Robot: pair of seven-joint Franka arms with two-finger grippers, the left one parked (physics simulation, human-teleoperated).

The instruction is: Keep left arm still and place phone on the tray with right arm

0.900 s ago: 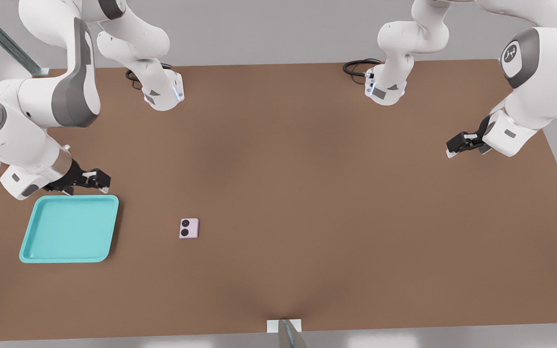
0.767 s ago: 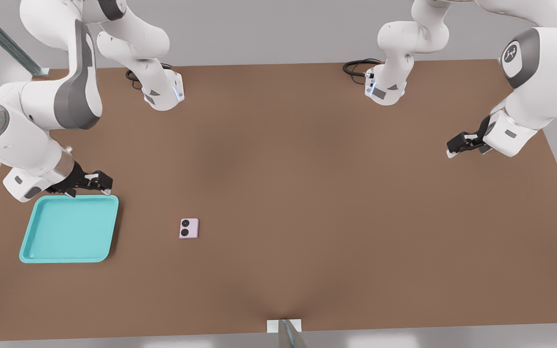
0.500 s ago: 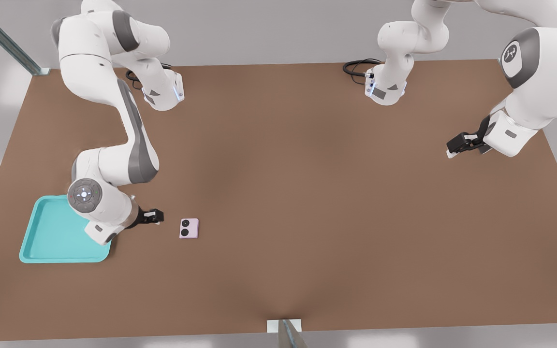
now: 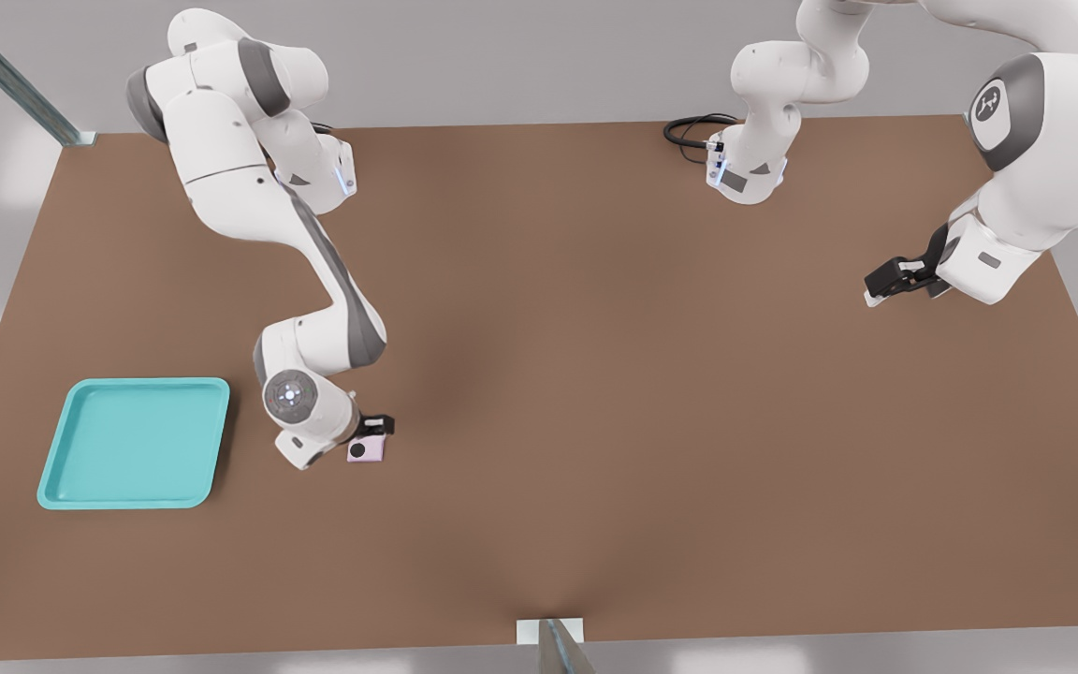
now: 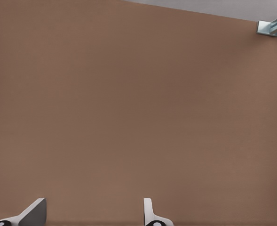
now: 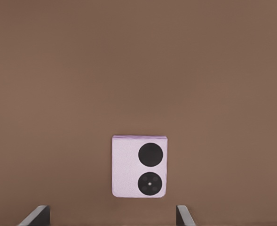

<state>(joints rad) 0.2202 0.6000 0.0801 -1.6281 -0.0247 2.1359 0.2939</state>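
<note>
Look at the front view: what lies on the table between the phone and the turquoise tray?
Only the gripper and its white wrist, above the phone; toward the tray the front view shows bare table.

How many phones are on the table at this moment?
1. The pink phone lies lens side up on the brown table, apart from the turquoise tray on the front view's left. The open gripper is right over it, partly hiding it in that view.

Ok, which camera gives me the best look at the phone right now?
The right wrist view: the phone lies whole and unobstructed on the table, lenses up, between the open gripper fingertips. In the front view the gripper hides part of the phone. The left wrist view shows no phone.
</note>
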